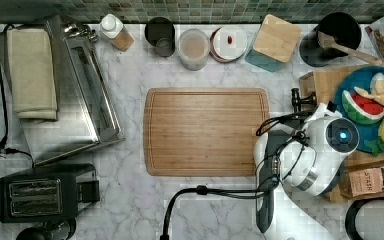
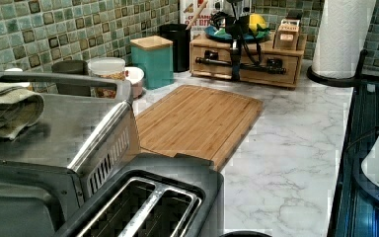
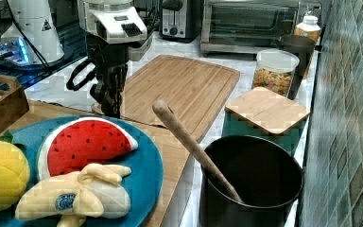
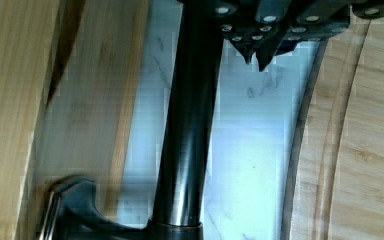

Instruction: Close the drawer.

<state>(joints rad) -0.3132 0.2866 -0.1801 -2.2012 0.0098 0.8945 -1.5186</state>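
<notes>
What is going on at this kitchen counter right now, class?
A white robot arm's gripper is down at the long black metal bar handle of the shallow light bamboo drawer, under the blue plate of toy fruit. In the left view the drawer front looks nearly flush with its wooden box. The big rounded bamboo cutting board lies bare on the marble counter beside it.

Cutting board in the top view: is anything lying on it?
No, the cutting board shows bare wood from rim to rim, with the gripper off its right edge.
</notes>
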